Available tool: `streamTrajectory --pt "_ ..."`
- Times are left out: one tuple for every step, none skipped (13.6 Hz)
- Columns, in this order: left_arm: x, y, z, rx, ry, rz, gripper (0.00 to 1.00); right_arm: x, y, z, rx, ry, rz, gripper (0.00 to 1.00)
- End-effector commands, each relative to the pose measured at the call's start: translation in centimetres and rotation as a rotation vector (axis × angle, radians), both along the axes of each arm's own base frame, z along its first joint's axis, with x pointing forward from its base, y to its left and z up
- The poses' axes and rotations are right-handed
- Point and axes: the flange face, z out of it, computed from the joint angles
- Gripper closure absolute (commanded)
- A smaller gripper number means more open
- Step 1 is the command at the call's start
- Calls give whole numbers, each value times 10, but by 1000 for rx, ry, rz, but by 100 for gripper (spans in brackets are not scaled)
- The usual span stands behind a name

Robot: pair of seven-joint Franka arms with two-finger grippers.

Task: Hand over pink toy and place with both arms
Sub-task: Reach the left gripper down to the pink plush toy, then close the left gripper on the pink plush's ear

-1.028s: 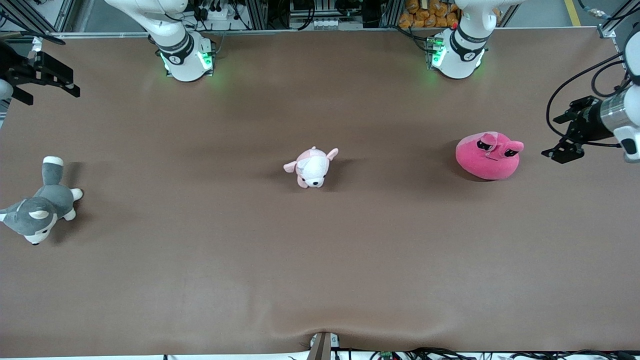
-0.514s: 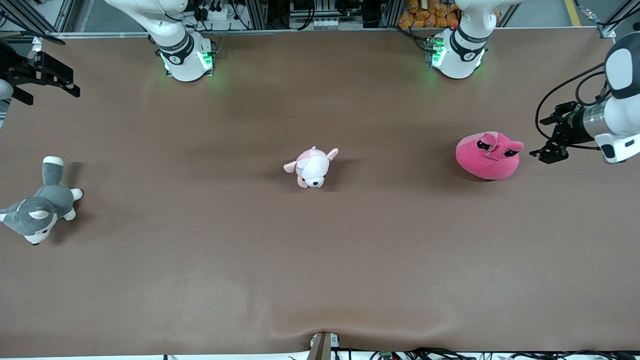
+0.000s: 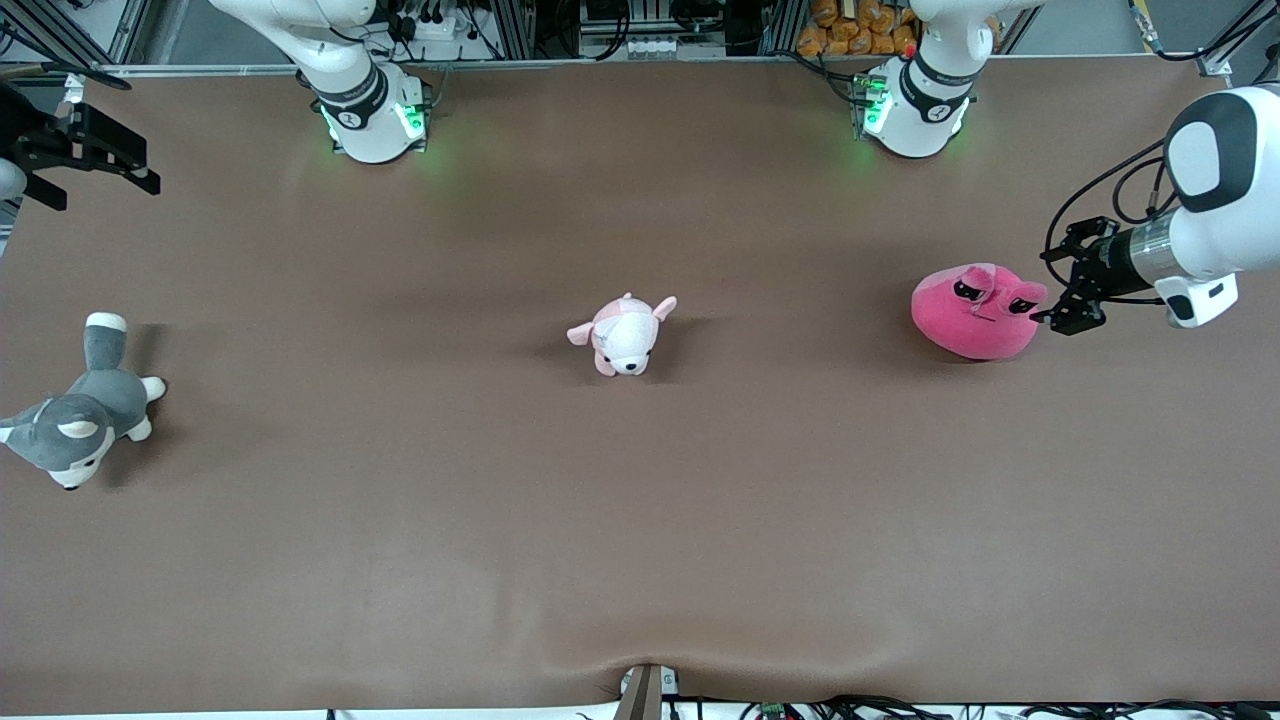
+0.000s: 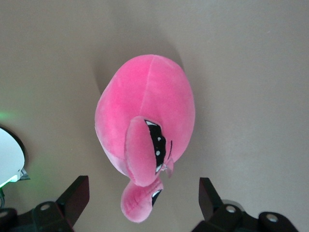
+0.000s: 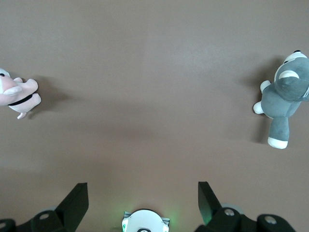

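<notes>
While the right pincer [image 3: 100, 170] waits wide, the left pincer [image 3: 1058, 285] gapes beside the pink toy [image 3: 972, 312].

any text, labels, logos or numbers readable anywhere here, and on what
None can be read.
Left arm base: a small dark mark on the black band, too small to read.
Right arm base: the same kind of mark, too small to read.
Pink toy, pale pink puppy plush, grey husky plush: no tags or lettering visible.
Brown table cover: plain, no print.
</notes>
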Motion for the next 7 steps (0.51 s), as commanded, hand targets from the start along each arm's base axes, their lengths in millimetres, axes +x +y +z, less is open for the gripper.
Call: streamTrajectory --pt "-11 1 -14 -8 4 38 0 2 -4 2 20 3 10 0" --pt "-11 8 -21 -11 16 52 0 2 -5 2 20 3 9 0" --pt "-10 10 -25 -12 19 56 0 2 -5 2 20 3 9 0" --pt "-10 11 -32 -15 33 58 5 2 -5 3 20 1 9 0" --pt "-9 12 -38 -18 45 61 11 2 -5 2 20 3 9 0" --pt "-8 14 -42 -19 49 64 17 2 -5 3 20 1 9 0" --pt "-6 16 -47 -20 49 70 24 2 -5 3 20 1 9 0"
